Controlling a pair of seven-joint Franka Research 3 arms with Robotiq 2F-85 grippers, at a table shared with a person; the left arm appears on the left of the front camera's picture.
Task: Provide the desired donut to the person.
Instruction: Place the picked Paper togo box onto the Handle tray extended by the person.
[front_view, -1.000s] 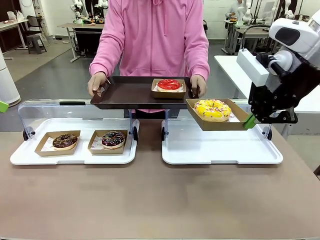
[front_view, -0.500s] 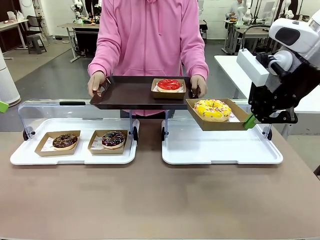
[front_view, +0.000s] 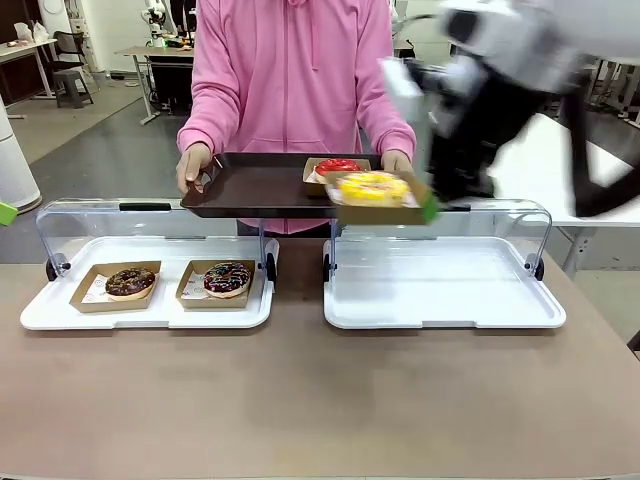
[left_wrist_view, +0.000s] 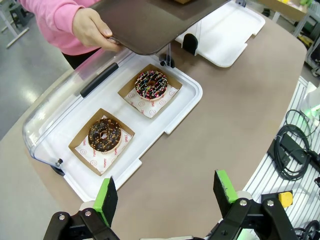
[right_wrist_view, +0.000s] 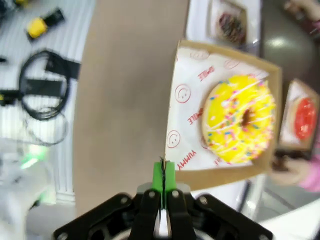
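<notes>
We see our right tool (right_wrist_view: 164, 176) clamped on the edge of a cardboard tray (right_wrist_view: 190, 100) that carries the yellow sprinkled donut (right_wrist_view: 240, 119); in the front view, blurred, this tray hangs out to the left of the tool (front_view: 430, 208), at the near right corner of the dark serving tray (front_view: 255, 185), just in front of the red-glazed donut (front_view: 335, 166) lying there in its own cardboard tray. The person (front_view: 290, 70) in the pink hooded sweatshirt holds the serving tray with both hands, beyond the tool. Below the tool lies a white display tray (front_view: 440, 290) on the tabletop (front_view: 320, 400). Our left tool (left_wrist_view: 165, 197) hangs with its green pads spread apart and nothing between them; ahead of it another white display tray (left_wrist_view: 150, 150) holds a chocolate donut (left_wrist_view: 104, 135) and a chocolate sprinkled donut (left_wrist_view: 151, 84), each in cardboard.
</notes>
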